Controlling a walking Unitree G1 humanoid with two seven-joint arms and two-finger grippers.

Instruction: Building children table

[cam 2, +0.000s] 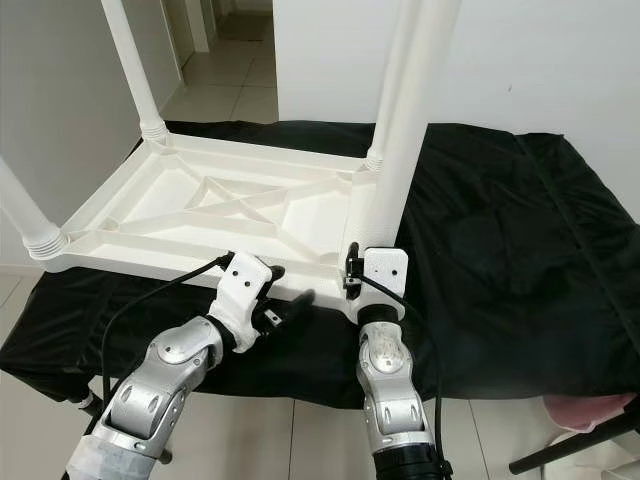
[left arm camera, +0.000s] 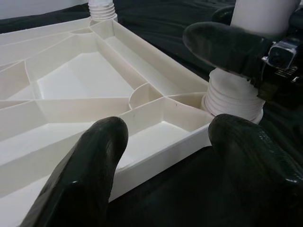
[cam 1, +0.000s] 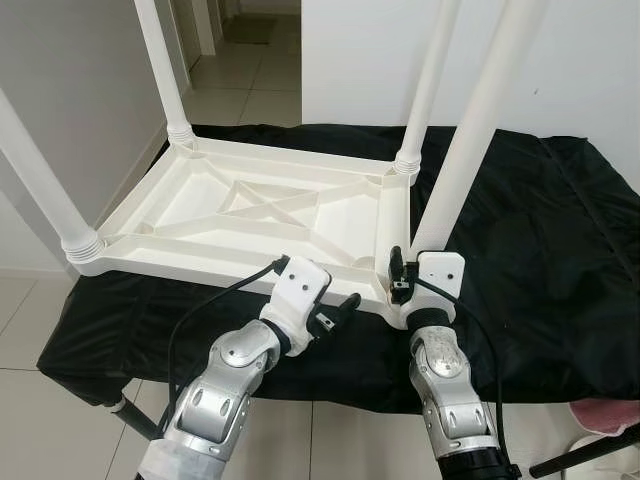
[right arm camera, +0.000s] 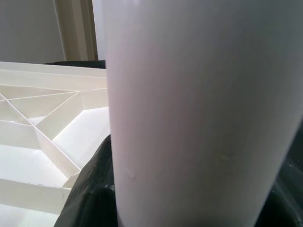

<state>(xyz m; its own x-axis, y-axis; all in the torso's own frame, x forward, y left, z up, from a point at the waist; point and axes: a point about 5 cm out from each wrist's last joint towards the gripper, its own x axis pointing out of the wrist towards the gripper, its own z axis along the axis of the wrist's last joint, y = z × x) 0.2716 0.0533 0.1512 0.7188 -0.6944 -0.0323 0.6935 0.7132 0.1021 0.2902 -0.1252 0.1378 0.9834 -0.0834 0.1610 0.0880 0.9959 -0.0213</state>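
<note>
right tool [cam 1: 408, 285] round table leg [cam 1: 470, 150] — upturned tabletop [cam 1: 250, 215]

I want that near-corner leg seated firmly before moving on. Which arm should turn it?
Right, probably. The right gripper already sits at the near-corner leg, its jaws around the tube just above the tabletop socket. The left gripper hovers beside the near edge, jaws open, holding nothing.

Left gripper [left arm camera: 161, 156] jaws apart; right gripper [cam 1: 405, 285] jaws clamped.
</note>
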